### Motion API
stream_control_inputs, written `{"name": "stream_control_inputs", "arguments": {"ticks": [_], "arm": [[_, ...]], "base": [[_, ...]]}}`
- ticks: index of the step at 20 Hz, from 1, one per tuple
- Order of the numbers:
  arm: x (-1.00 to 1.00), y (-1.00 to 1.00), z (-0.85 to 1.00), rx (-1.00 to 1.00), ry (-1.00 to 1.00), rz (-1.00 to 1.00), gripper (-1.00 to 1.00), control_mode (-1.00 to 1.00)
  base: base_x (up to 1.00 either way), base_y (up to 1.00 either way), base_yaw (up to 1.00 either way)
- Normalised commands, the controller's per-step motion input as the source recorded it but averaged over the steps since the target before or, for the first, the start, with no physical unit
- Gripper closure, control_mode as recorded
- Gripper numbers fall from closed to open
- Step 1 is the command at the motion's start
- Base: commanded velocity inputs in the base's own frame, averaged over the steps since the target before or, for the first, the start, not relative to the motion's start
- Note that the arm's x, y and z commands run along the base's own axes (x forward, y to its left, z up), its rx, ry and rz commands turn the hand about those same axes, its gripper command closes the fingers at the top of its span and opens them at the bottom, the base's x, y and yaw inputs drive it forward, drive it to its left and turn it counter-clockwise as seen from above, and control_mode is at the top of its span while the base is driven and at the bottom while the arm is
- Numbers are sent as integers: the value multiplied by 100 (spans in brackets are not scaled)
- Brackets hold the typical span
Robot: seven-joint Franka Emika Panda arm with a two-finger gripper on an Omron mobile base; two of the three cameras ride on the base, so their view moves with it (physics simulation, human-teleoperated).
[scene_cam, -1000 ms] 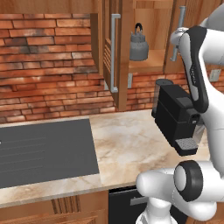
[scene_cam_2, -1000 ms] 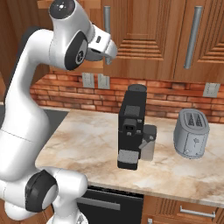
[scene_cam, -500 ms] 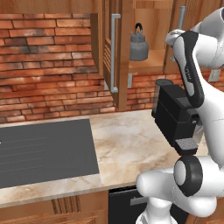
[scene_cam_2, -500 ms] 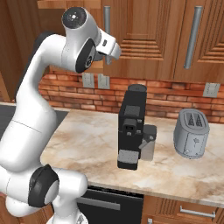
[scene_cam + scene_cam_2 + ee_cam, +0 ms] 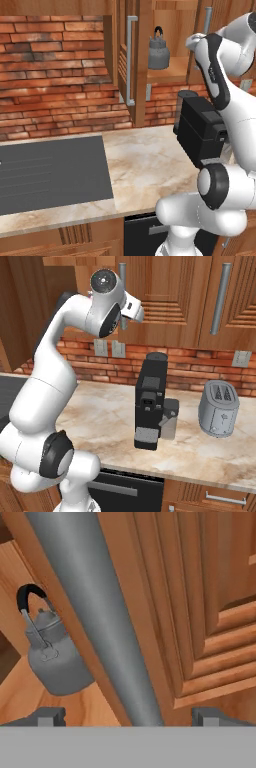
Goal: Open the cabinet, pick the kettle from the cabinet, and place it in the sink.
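The cabinet point(image 5: 150, 45) is at least partly open; in the left base view its left door stands swung out edge-on, its grey bar handle point(image 5: 131, 60) facing the room, and the shelf behind it is bare to view; the right door point(image 5: 200, 602) is still shut. The kettle point(image 5: 158, 51) stands upright on the cabinet shelf, towards its front edge, black arched handle up, untouched; the hand view shows the kettle to the left past the right door's handle point(image 5: 100, 617).

The gripper point(image 5: 127, 717) has its fingers spread as wide as they go, one tip either side of that bar and holding nothing; the bar runs between them, but whether the pads touch it is not clear.

So the opening step is still under way; picking the kettle and setting it in the sink are both left to do. The likely next move is to close on the door handle and pull the right door open.

On the counter point(image 5: 100, 411) below, the black coffee machine point(image 5: 151, 401) stands near the front edge, with a toaster point(image 5: 218, 408) to its right; the stovetop point(image 5: 50, 172) lies at the counter's left end.
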Motion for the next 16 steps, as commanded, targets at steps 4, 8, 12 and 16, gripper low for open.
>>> {"name": "stream_control_inputs", "arguments": {"ticks": [4,8,12,16], "arm": [[39,-8,0,1,0,7,-100,-100],[40,-2,0,0,0,5,-100,-100],[38,1,-2,0,-1,4,-100,-100],[38,6,-7,0,-4,1,100,-100]], "base": [[0,0,0],[0,0,0],[0,0,0],[0,0,0]]}}
